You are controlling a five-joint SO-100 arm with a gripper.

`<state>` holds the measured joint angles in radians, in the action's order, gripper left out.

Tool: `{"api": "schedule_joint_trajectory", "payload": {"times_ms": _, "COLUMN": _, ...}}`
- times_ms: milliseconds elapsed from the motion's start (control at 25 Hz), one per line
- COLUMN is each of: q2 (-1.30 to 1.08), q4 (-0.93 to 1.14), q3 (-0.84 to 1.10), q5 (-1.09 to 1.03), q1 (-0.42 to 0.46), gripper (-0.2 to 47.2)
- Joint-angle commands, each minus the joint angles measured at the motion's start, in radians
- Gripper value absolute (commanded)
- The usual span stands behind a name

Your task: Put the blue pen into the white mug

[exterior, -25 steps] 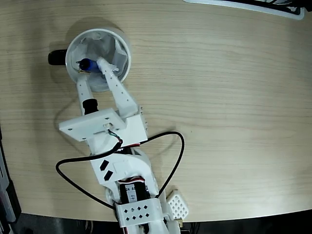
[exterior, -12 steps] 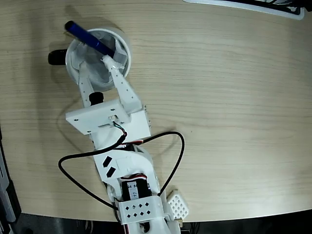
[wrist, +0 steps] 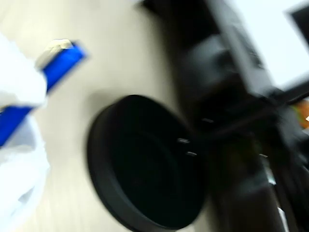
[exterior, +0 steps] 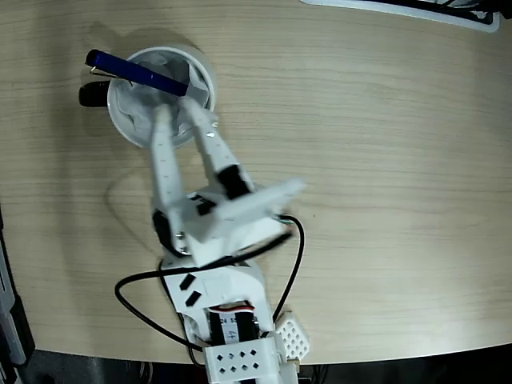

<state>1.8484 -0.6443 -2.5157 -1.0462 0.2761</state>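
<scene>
The white mug stands at the table's upper left in the fixed view, its black handle pointing left. The blue pen lies slanted across the mug's mouth, one end inside near the right rim and the other sticking out past the upper-left rim. My gripper is just below the pen, over the mug's near rim. Its white fingers are spread, and nothing sits between them. The blurred wrist view shows the blue pen at the upper left, running behind a white shape.
A black cable loops beside the arm's base. A white-edged object lies along the top right edge of the table. In the wrist view a black round disc and dark equipment fill the right, all blurred.
The pen stood upright between the fingers inside the mug; now it leans across the rim toward the upper left. The fingers have let go and the wrist has twisted and pulled back.
</scene>
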Motion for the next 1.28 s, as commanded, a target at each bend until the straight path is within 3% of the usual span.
{"api": "schedule_joint_trajectory", "payload": {"times_ms": 0, "q2": 0.121, "q4": -0.012, "q3": 0.011, "q5": 0.115, "q1": -0.012, "gripper": 0.0}}
{"api": "schedule_joint_trajectory", "payload": {"times_ms": 360, "q2": 0.333, "q4": 0.298, "q3": 0.04, "q5": 0.678, "q1": -0.12, "gripper": 0.0}}
{"api": "schedule_joint_trajectory", "payload": {"times_ms": 560, "q2": 0.497, "q4": 0.446, "q3": -0.046, "q5": 0.985, "q1": -0.212, "gripper": -0.1}}
{"api": "schedule_joint_trajectory", "payload": {"times_ms": 920, "q2": 0.891, "q4": 0.868, "q3": -0.318, "q5": 1.042, "q1": -0.333, "gripper": -0.1}}
{"api": "schedule_joint_trajectory", "payload": {"times_ms": 1080, "q2": 1.066, "q4": 1.141, "q3": -0.385, "q5": 1.031, "q1": -0.336, "gripper": -0.1}}
{"api": "schedule_joint_trajectory", "payload": {"times_ms": 1240, "q2": 1.164, "q4": 1.244, "q3": -0.453, "q5": 1.025, "q1": -0.337, "gripper": -0.1}}
